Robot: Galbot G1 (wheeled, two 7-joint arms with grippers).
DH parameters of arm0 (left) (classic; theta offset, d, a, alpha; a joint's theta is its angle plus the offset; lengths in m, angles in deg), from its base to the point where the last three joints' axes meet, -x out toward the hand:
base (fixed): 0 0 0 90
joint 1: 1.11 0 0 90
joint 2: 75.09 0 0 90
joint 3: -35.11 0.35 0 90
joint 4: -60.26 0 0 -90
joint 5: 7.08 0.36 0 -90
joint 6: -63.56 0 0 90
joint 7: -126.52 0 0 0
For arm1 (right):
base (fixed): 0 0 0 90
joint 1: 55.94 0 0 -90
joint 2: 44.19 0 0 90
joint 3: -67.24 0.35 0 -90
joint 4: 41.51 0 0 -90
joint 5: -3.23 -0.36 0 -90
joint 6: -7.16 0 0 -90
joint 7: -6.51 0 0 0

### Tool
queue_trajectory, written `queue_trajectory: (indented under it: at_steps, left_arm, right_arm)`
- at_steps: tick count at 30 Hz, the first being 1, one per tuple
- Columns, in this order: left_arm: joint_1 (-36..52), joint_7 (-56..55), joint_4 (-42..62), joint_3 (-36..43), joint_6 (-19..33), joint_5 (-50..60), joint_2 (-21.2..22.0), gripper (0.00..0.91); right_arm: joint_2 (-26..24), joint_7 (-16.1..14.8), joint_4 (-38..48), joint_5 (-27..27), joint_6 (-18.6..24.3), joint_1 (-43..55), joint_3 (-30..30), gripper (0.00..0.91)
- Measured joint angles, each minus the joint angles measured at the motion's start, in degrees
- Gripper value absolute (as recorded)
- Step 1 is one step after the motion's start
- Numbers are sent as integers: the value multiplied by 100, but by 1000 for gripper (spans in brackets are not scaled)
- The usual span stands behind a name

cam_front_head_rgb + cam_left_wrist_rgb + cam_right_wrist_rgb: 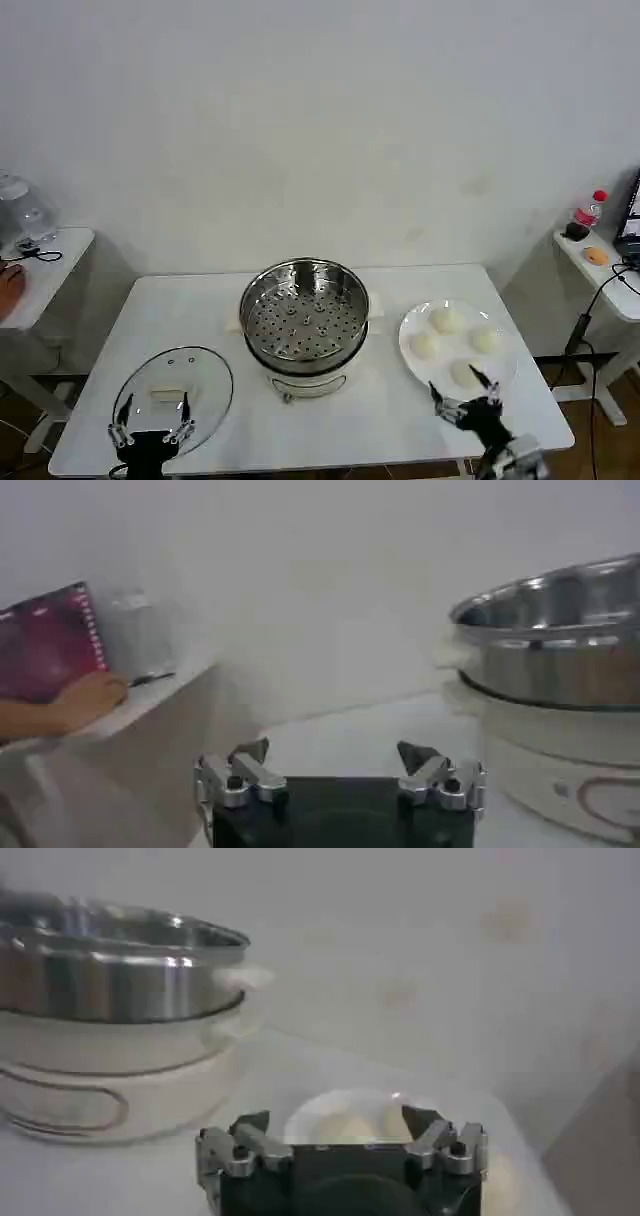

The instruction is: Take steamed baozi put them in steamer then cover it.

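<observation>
Nearest my head camera, at the table's front edge, both grippers are held high with nothing in them: my left gripper [152, 410] has its fingers spread wide over the near rim of the round clear glass cover [173, 393] with its metal rim and cream-white rectangular handle, and my right gripper [463, 392] is likewise spread wide, just at the near edge of the flat white plate [506, 371]. On that plate I count all four small cream-white round steamed baozi [446, 320], none lifted yet. Between cover and plate stands the shiny stainless-steel steamer [305, 312] on its cream-white base, its perforated tray bare. In the right wrist view the plate and buns lie just beyond the open fingertips [254, 1123], so I judge the first pick is only being lined up. By my reckoning nothing of the task is finished: four buns remain to be moved into the steamer, and then the cover goes on.
</observation>
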Motion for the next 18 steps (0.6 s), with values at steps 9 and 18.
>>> queue_trajectory:
  at_steps: [9, 18]
  left_arm:
    - [52, 280, 72, -71, 35, 292, -8, 907]
    - [108, 371, 131, -141, 85, 401, 16, 907]
  right_arm:
    - [-1492, -1067, 802, 1026, -64, 1245, -85, 907]
    - [-2615, -2439, 2022, 2125, 727, 3373, -1355, 907]
